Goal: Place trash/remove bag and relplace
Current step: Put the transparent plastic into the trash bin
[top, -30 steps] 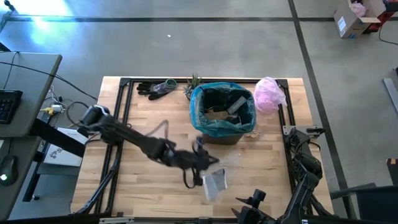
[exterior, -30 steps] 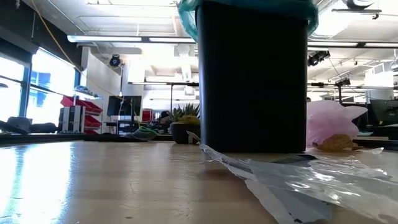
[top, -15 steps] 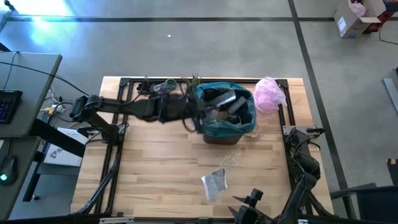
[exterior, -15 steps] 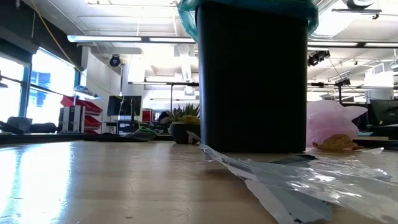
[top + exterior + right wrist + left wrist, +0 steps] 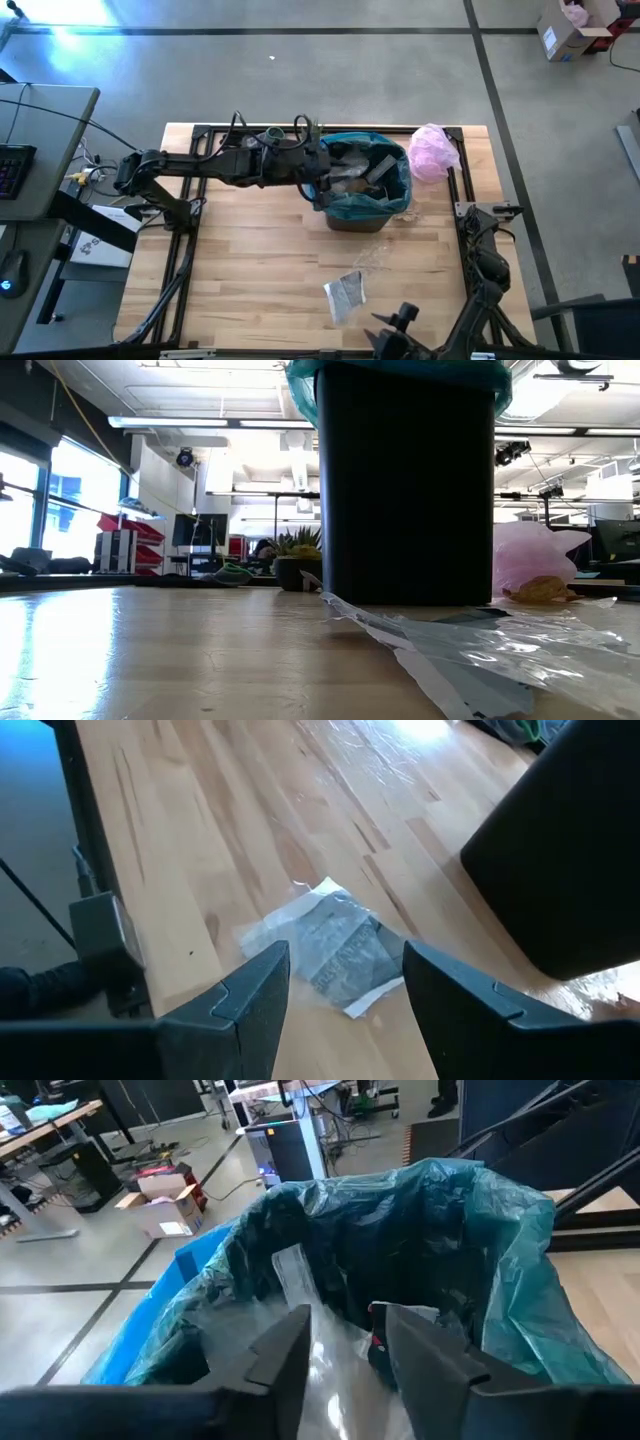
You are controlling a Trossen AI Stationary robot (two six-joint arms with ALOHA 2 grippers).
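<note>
Seen from above, the left arm stretches across the back of the desk [image 5: 240, 270], its left pincer [image 5: 322, 180] at the near-left rim of the bin [image 5: 360, 215]. The teal bag [image 5: 345, 205] lines that bin, which already holds mixed trash. A silvery wrapper [image 5: 345, 295] and a clear wrapper [image 5: 375, 258] lie on the desk in front of the bin, well apart from the left pincer. A pink bag [image 5: 433, 150] sits just beside the bin at the back right; dark gloves [image 5: 250, 140] and a small plant [image 5: 312, 128] sit at the back. The right pincer [image 5: 392, 325] waits at the front edge.

Low view: the dark bin [image 5: 405, 480] fills the middle, teal liner folded over its top. Crumpled clear plastic [image 5: 470, 650] lies in front of it, and a brownish lump [image 5: 540, 590] sits by the pink bag [image 5: 530, 555]. Neither arm shows.

Left wrist view: the left pincer [image 5: 345, 1355] hangs over the open bag [image 5: 500, 1250], fingers apart, a clear wrapper [image 5: 295, 1280] still between them as it is let go.

Right wrist view: the right pincer [image 5: 345, 990] is half open, empty, aimed at the silvery wrapper [image 5: 335, 950] on the desk, with the bin's dark side [image 5: 570, 870] beyond.

Step judged: dropping trash into the bin, release is under way. Next move calls for lifting clear of the liner and fetching the silvery wrapper, gripped low at an edge.

No brand or readable writing anywhere.
</note>
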